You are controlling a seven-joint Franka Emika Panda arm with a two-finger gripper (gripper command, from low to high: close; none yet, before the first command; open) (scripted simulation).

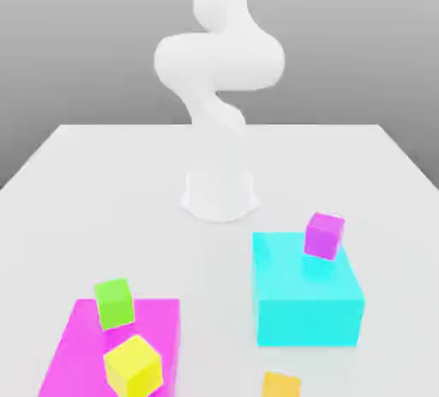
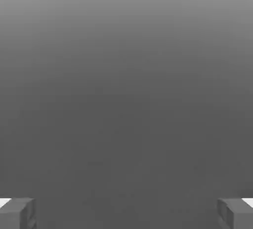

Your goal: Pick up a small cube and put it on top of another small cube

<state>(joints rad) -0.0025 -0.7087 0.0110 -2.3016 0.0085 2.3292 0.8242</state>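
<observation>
White table (image 1: 129, 181) under grey backdrop. Arm (image 1: 219, 61) rises from base (image 1: 220, 194) at far centre, folded high. Gripper (image 2: 126, 213) fingers wide apart, nothing between, apparently facing blank backdrop. Purple cube (image 1: 324, 235) on cyan block (image 1: 306, 294), exterior view's right. Green cube (image 1: 114, 303), yellow cube (image 1: 133, 364) on magenta block (image 1: 159, 322), near left. Orange cube (image 1: 280, 385) at near edge.

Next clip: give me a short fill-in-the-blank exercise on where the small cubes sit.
1. The small purple cube rests on the large ____ block.
2. The small green cube sits on the large ____ block.
3. Sharing that block is the small ____ cube.
4. The gripper fingers are spread ____.

Missing words: cyan; magenta; yellow; open
</observation>
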